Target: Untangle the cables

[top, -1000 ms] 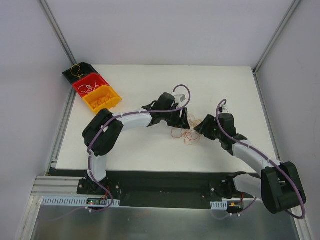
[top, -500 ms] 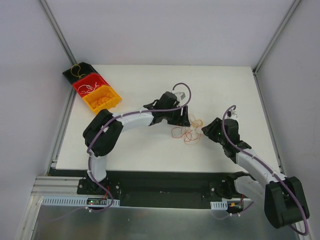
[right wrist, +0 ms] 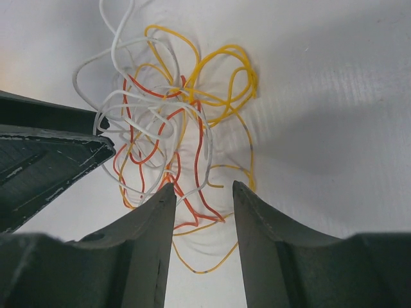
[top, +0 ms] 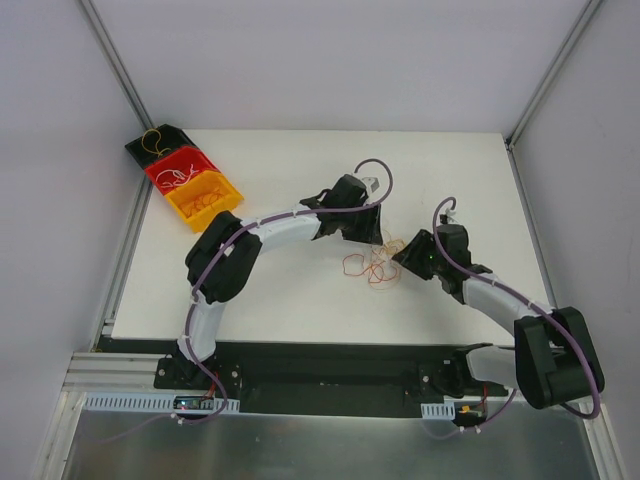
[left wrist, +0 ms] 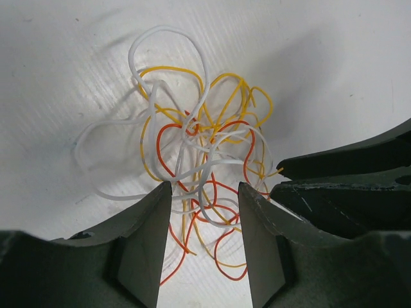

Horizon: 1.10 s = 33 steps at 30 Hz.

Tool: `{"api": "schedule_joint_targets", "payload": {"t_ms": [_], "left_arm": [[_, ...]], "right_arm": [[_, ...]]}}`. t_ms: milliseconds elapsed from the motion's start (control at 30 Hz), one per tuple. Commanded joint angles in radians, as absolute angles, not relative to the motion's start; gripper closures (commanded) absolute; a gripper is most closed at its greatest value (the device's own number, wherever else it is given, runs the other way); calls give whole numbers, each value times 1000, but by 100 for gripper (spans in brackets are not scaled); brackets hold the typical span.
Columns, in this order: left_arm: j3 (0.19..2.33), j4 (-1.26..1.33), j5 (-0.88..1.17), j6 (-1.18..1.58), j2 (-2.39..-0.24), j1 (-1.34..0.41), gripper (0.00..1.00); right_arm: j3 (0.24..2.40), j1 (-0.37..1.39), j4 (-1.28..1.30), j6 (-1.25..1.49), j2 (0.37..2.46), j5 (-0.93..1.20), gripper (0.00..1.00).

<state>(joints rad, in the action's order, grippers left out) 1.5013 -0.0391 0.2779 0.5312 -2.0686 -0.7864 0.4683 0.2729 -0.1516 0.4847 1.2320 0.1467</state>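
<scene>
Right gripper [top: 402, 256] is swinging back in toward the cables [top: 372, 268].
They are lying between it and the left gripper [left wrist: 204, 192]; both are standing with fingers apart, straddling opposite edges.

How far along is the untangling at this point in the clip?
Partly done at best. A few strands lie in the black bin, red bin and yellow bin. In hand: the left pincer and right pincer are both open, straddling opposite edges of the tangled cables, gripping nothing. Left: the white, yellow and orange wires there form one knotted clump on the table.
</scene>
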Motion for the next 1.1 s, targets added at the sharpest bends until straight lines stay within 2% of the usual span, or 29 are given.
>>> {"api": "schedule_joint_targets", "payload": {"t_ms": [0, 67, 267, 400, 567, 733, 900, 967, 1067], "left_arm": [[1497, -54, 273, 515, -2057, -796, 55], [1502, -52, 278, 514, -2065, -795, 61], [1526, -80, 279, 474, -2016, -801, 100], [1470, -92, 330, 448, -1893, -802, 100], [1391, -135, 426, 356, -1628, -801, 100], [1449, -279, 385, 252, -1361, -799, 100], [1606, -414, 157, 218, -1194, -799, 100], [1673, -460, 28, 203, -1161, -799, 100], [1752, -472, -52, 181, -1143, -798, 100]], "right_arm": [[508, 267, -170, 466, 1246, 193, 56], [511, 268, -172, 465, 1255, 198, 56], [580, 268, -131, 448, 1341, 244, 55], [673, 268, -37, 443, 1443, 238, 55], [796, 267, 133, 457, 1554, 183, 58], [854, 270, 213, 469, 1598, 143, 62], [864, 270, 241, 469, 1599, 123, 65], [842, 270, 229, 477, 1579, 109, 65], [827, 270, 209, 474, 1553, 115, 64]]}}
